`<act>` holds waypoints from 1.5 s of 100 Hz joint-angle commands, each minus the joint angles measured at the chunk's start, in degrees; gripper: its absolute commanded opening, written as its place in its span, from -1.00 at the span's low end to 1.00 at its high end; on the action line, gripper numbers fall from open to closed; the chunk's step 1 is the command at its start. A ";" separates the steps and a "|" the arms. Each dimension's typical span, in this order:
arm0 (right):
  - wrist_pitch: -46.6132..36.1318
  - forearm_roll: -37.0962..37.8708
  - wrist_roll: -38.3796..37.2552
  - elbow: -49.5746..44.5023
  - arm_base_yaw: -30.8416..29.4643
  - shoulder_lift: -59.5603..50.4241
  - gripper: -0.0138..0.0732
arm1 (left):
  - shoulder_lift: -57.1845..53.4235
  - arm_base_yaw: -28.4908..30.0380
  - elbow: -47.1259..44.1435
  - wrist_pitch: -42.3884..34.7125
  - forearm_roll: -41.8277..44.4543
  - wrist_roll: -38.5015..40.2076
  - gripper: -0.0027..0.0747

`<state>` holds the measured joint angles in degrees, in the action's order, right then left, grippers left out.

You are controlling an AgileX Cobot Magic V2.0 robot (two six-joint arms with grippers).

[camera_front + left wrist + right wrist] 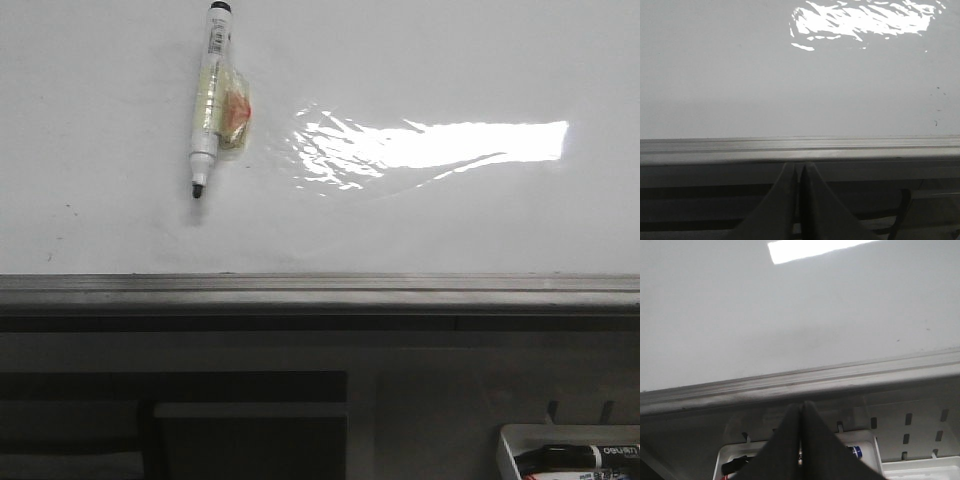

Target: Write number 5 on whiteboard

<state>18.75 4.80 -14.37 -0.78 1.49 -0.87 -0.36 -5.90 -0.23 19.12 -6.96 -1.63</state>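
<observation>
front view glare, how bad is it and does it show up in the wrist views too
Front view: a blown-out wrinkled patch on the whiteboard, right of the marker. Left wrist view: the same rippled glare. Right wrist view: a cleaner bright bar, and the fingers look soft.

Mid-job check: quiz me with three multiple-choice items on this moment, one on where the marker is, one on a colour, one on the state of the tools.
1. Where is the marker?
A. On the whiteboard, upper left in the front view
B. In the left tool
C. In the right tool

2. What colour is the marker's tip?
A. Red
B. Black
C. Green

3. How do both tools stand?
A. Open
B. Shut, empty
C. Shut on the marker

Key: A, it lies on the board; B, the tip is dark; B, left tool and right tool have fingers together, nothing between.
</observation>
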 commanded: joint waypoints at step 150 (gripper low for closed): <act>-26.01 -14.36 -0.68 -0.58 -0.51 -0.70 -0.79 | -1.56 0.01 -0.24 -12.84 -44.14 2.38 -0.98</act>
<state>-0.76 -5.82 -15.06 -0.91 1.49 -0.87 -0.36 -5.90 -0.23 9.94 -48.92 0.30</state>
